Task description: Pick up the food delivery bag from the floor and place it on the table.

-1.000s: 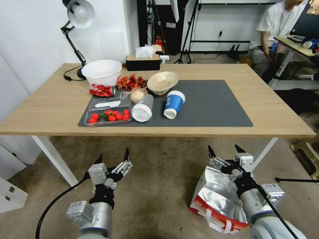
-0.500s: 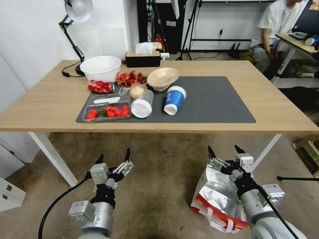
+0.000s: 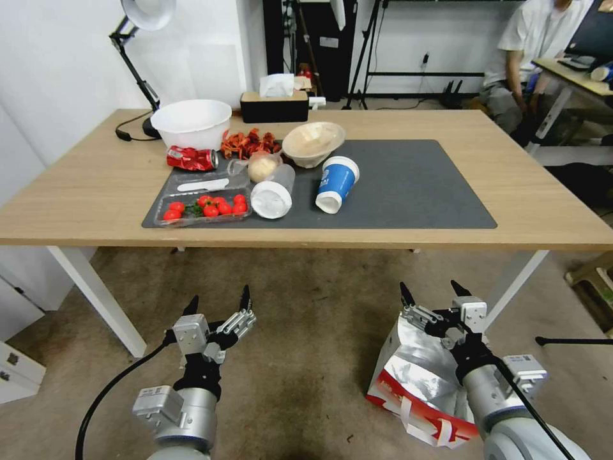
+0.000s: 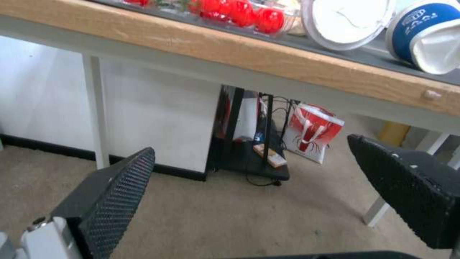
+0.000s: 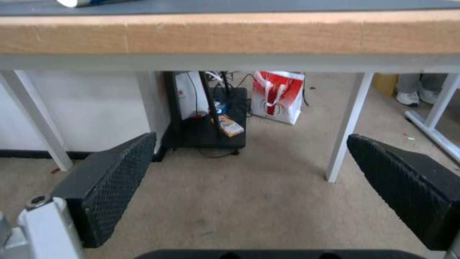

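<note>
A workroom or lab set up like an office: a light wood table (image 3: 96, 191) with a desk lamp (image 3: 137, 25), white walls, worn carpet floor (image 3: 306, 319), black tripod stands (image 3: 367, 51) and cables behind, and a second desk (image 3: 575, 73).

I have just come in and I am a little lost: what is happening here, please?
A two-armed robot faces the table. The food delivery bag stands on the floor under its right gripper, which is open and not gripping it. The left gripper, also open, hangs idle over bare floor. Nothing is lifted yet.
</note>
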